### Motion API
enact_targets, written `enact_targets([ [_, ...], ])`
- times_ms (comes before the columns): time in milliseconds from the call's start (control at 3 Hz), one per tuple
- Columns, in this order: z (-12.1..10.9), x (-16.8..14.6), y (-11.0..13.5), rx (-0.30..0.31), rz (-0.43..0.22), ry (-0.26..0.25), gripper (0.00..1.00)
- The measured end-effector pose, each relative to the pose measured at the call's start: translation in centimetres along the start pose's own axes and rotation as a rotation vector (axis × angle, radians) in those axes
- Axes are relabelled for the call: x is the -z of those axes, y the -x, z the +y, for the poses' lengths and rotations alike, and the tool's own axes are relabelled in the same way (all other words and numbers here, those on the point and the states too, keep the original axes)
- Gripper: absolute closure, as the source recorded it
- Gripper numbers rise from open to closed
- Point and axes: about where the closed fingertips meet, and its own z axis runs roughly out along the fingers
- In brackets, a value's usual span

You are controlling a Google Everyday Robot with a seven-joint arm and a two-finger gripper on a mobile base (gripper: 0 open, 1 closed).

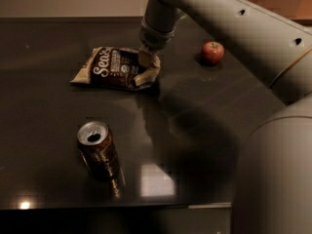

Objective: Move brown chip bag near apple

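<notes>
The brown chip bag (111, 68) lies flat on the dark table (44, 111) at the back left, white script facing up. My gripper (146, 66) comes down from above onto the bag's right end and is shut on it; that end is crumpled and curled up. The apple (213, 52), small and red, sits on the table to the right of the bag, about a bag's length from the gripper. The rest of the bag rests on the table.
A brown soda can (98, 150) stands upright with its top open at the front left. My arm (234, 23) crosses the upper right, and its large body (273, 179) fills the lower right. The table's front edge (146, 206) runs along the bottom.
</notes>
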Motion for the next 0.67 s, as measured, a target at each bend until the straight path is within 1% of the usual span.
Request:
enact_targets([
  [333,-2.1,0.6,-1.2,0.026,0.024,-0.016,1.0],
  [667,-5.5,0.6,-2.1,0.064,0.054,-0.033,1.0],
])
